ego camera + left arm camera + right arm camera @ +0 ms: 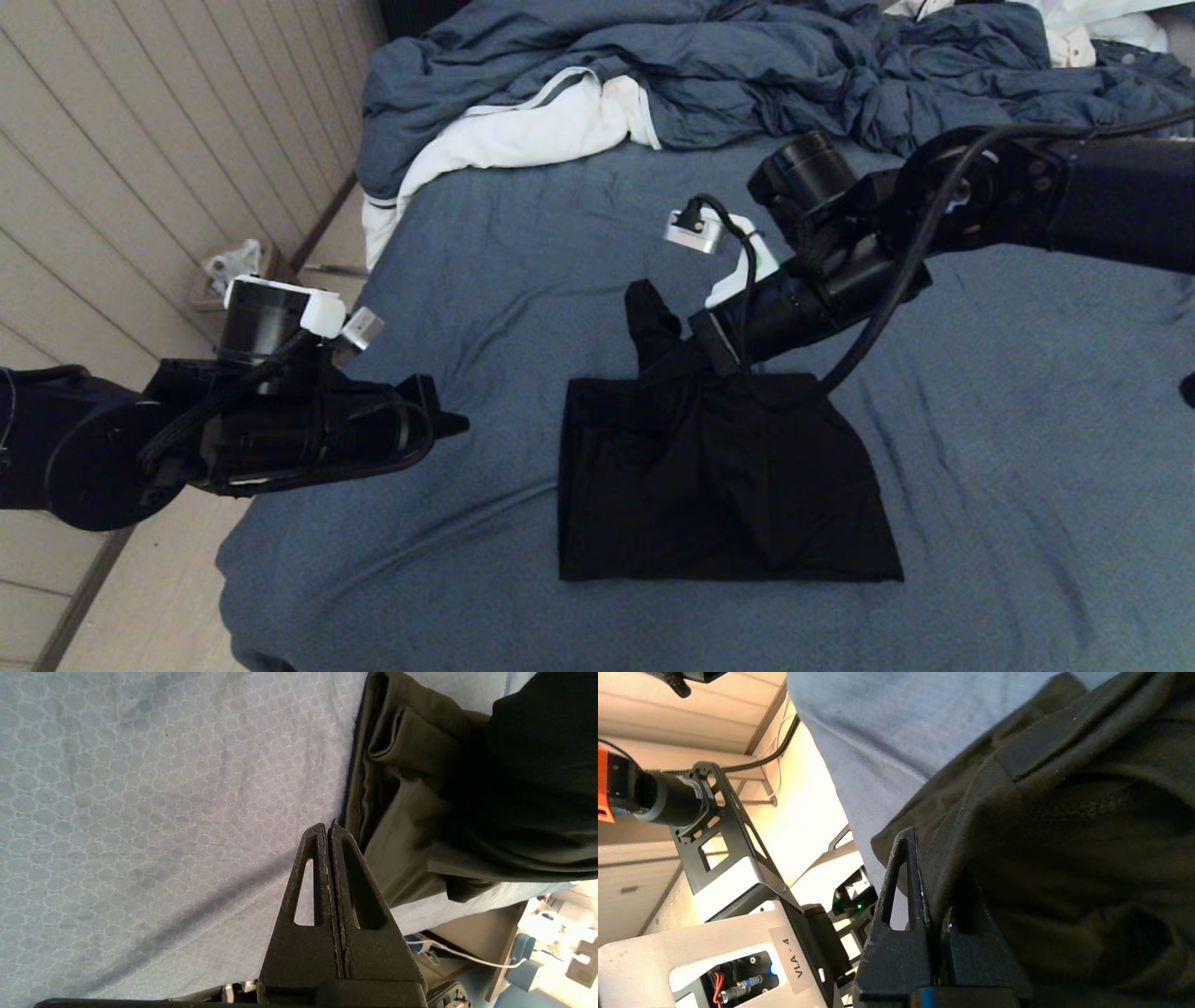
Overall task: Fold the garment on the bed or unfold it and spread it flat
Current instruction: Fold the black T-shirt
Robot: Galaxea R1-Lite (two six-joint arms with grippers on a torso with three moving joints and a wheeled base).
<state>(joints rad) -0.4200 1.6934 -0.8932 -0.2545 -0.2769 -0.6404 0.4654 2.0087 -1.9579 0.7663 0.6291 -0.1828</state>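
The black shirt (728, 476) lies folded mid-bed (1027, 420), its near edge straight. The right gripper (677, 359) pinches fabric at its far edge. The left gripper (448, 425), closed and empty, hovers left of it over bare sheet.

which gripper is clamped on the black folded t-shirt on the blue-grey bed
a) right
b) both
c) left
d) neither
a: the right gripper is shut on a fold of the black T-shirt, lifting it; the left gripper is shut on nothing, beside the shirt's edge above the bed.
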